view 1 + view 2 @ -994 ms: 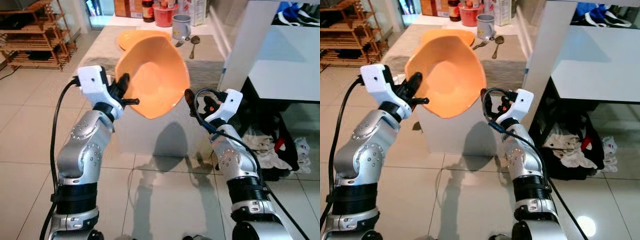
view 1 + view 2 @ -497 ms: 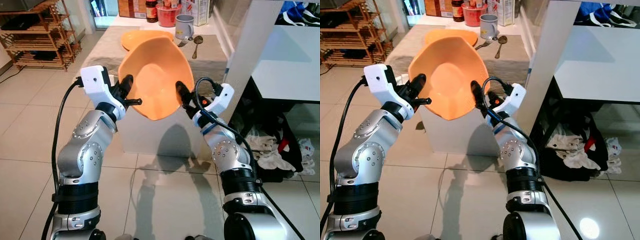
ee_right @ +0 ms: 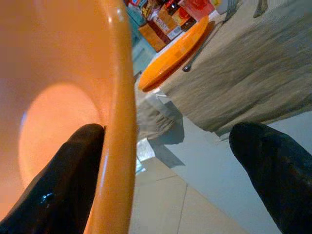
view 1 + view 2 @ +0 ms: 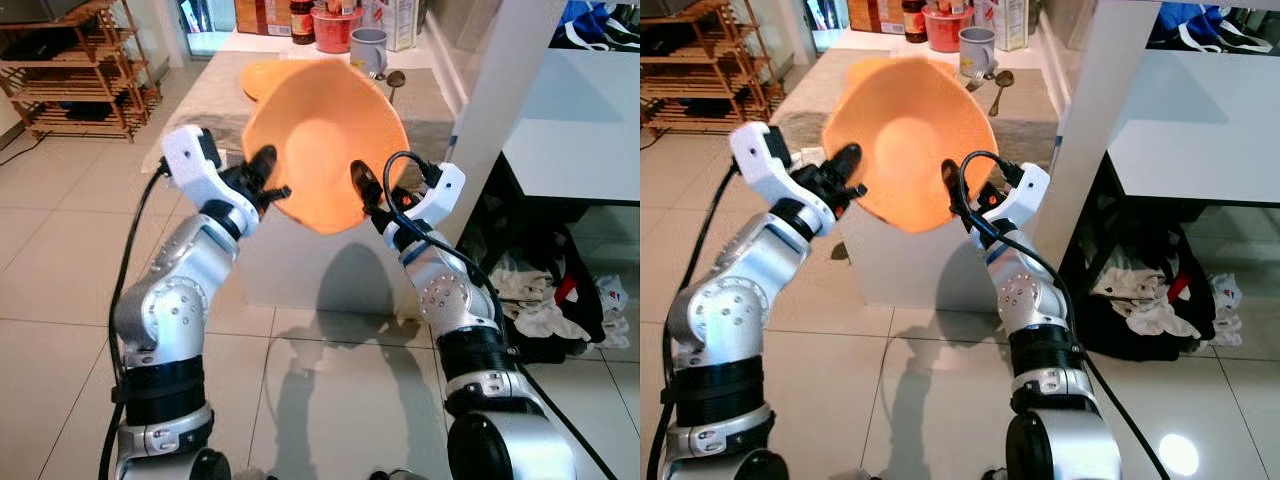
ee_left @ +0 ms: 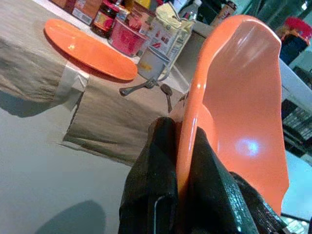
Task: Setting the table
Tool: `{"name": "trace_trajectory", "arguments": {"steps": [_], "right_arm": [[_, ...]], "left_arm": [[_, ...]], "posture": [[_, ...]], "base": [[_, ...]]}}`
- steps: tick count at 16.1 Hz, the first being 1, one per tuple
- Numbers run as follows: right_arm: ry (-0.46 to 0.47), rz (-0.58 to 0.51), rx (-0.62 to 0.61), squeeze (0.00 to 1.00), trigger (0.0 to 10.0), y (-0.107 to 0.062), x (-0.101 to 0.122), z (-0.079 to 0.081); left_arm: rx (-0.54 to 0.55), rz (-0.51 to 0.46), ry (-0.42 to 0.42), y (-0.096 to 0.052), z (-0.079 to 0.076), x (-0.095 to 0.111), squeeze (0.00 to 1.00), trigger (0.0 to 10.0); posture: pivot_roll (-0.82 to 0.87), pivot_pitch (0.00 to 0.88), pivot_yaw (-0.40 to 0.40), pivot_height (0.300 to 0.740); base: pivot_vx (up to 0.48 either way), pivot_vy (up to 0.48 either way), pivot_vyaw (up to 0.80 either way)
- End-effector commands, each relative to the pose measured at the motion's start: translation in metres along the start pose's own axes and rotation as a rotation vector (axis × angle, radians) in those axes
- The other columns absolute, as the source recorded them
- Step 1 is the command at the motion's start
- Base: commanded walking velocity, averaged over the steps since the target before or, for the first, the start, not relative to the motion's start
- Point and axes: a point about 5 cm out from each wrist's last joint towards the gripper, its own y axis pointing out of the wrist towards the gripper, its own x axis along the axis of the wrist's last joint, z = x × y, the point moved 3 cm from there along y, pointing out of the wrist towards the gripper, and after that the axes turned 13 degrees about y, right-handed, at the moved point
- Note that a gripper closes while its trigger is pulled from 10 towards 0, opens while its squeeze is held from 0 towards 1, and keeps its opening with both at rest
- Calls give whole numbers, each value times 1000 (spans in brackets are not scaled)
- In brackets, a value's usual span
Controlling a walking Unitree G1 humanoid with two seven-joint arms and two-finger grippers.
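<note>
- The orange bowl [image 4: 325,140] hangs in the middle of the left eye view, tipped so its hollow faces the camera, above the near edge of the tabletop [image 4: 210,95].
- The left gripper [image 4: 268,183] has its fingers [image 5: 161,161] clamped on the bowl's rim, one finger on each side of the wall, as the left wrist view shows plainly.
- The right gripper [image 4: 362,188] stands at the opposite rim with its fingers apart: one finger [image 3: 63,175] lies against the inner face of the bowl, the other [image 3: 273,165] is well clear on the outside.
- The step in hand looks like a two-handed carry or a handover. To do it well, the right fingers should close squarely over the rim before the left lets go at all.
- The bowl is steeply tilted. It should be levelled, hollow up, before it goes down, or it may land on its edge and roll.
- An orange plate [image 5: 87,48] already lies further back on the cloth, toward the upper middle of the left eye view. Beside it are a grey mug [image 4: 368,48], a spoon [image 4: 392,82] and a fork [image 5: 139,87].
- A good spot is the bare cloth nearer the camera, apart from the cutlery, so nothing is knocked.
- The grip on a thin rim is slight. Slow, low movement will keep the bowl from swinging.
</note>
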Motion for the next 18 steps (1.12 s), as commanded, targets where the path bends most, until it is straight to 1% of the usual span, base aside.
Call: {"name": "trace_trajectory", "arguments": {"steps": [1,3,8,11,15,16,18], "right_arm": [[13,-15,-15,0,10000,2,3,-1],[2,-17,-16,0,10000,2,3,-2],[-18,-31,4,0,10000,3,4,3],[-20,-33,7,0,10000,4,3,5],[-37,-20,8,0,10000,4,0,5],[-48,-20,9,0,10000,4,0,5],[-100,-38,27,0,10000,3,4,9]], "left_arm": [[-65,-60,-27,0,-14,18,0,0],[-56,-61,-50,1,-11,20,0,0],[-58,-55,-78,0,-12,20,0,0],[-84,-43,-70,0,-16,19,0,0],[-82,-40,-60,0,-16,19,0,0],[-82,-39,-56,0,-16,19,0,0],[-80,-37,-55,0,-16,18,0,0]], "posture": [[24,0,37,740],[22,0,37,740],[20,0,38,740],[23,0,37,740],[24,0,36,740],[24,0,36,740],[22,0,37,740]], "base": [[0,0,0],[0,0,0],[0,0,0],[0,0,0],[0,0,0],[0,0,0],[0,0,0]]}}
